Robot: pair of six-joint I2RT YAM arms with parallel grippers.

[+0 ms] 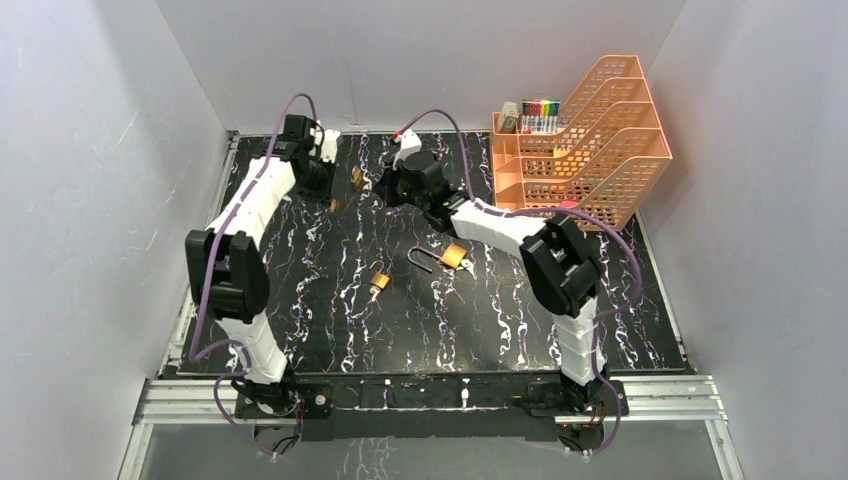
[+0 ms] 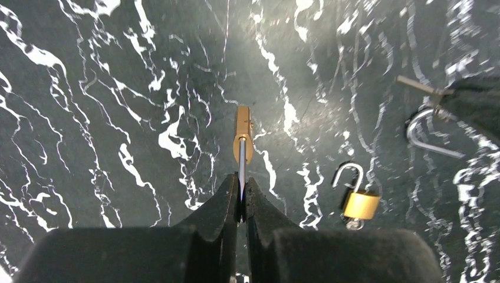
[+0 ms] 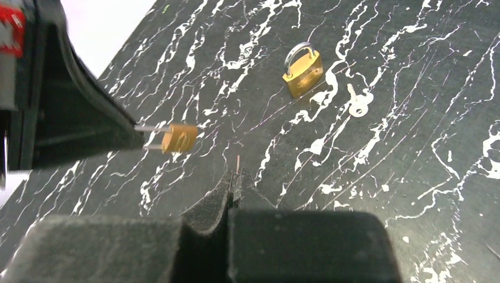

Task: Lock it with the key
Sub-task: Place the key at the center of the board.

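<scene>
The black, white-veined table (image 1: 500,320) takes up most of the floor of the booth; at its far right corner stands an orange mesh organiser (image 1: 590,150) with a row of felt pens (image 1: 540,108) on its top tier; both arms reach toward the far left part of the table, their wrists close together.

The left gripper (image 2: 242,187) is pinched tight on the steel shackle of a brass padlock (image 2: 243,127), which hangs clear of the tabletop and juts out beyond the fingertips; the right gripper (image 3: 234,177) is squeezed narrow on the key (image 3: 237,163), of which only a thin tip pokes out; from the right wrist, that tip is near the held padlock but apart from it.

On the middle of the table lie two loose padlocks, one with its shackle swung open (image 1: 452,257), the other (image 1: 379,282) a little nearer the bases; the right wrist camera also shows a brass lock (image 3: 303,71) flat on the table with a small silver spare key (image 3: 357,103) just beside it; whether that lock is one of the two, I cannot tell.
</scene>
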